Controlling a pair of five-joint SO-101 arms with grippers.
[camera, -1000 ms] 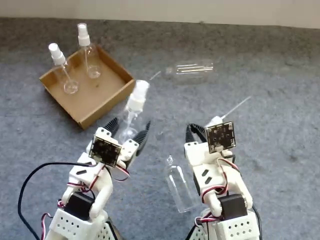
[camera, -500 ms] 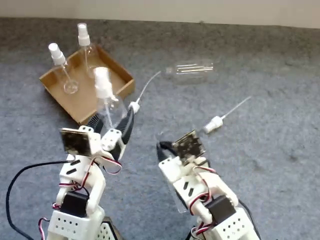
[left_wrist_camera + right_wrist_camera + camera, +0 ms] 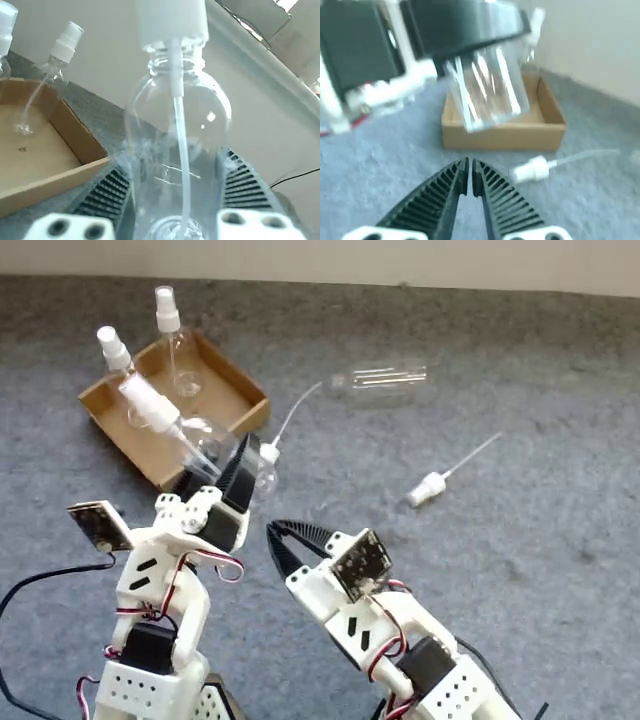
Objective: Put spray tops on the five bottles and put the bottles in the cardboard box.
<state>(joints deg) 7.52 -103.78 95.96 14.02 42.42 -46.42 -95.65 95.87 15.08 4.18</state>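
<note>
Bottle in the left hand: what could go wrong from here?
1. The bottle in the left hand is tilted over the box, its top close to a standing bottle. Lowered like this, it may knock that one over or fall itself.
2. A loose spray top lies beside that hand, near the box corner; the hand may push it away.

In the left wrist view, the held bottle point(image 3: 177, 145) has its spray top point(image 3: 172, 22) cut off by the edge, and its base shows between the fingers of the left gripper point(image 3: 175, 175). The box point(image 3: 65, 145) and another bottle point(image 3: 4, 25) are cut off too. In the right wrist view, the held bottle and left gripper are blurred, with the gripper partly covering the bottle and running off the edge.
</note>
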